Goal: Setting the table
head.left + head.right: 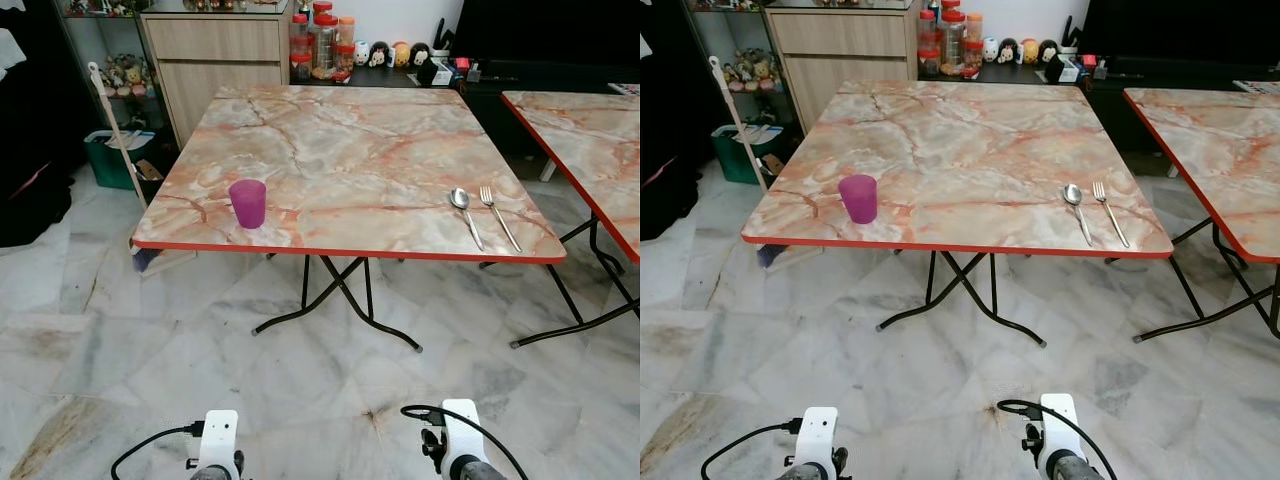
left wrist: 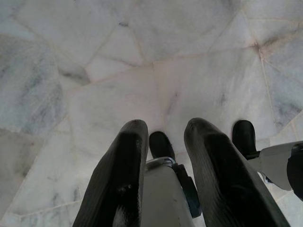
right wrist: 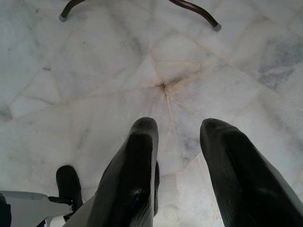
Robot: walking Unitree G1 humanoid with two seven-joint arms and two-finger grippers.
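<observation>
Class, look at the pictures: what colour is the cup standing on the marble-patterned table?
The cup is purple; it shows best in the left eye view.

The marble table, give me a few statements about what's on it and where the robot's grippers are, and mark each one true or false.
1. A purple cup stands upright near the front edge of the marble table. True.
2. The spoon and fork lie side by side. True.
3. The fork lies between the cup and the spoon. False: the spoon is the one nearer the cup.
4. The left gripper holds the cup. False: its fingers are open with nothing between them, hanging over the floor.
5. The right gripper is open above the floor. True.
6. A plate sits beside the cutlery. False: there is none on the table.
</observation>
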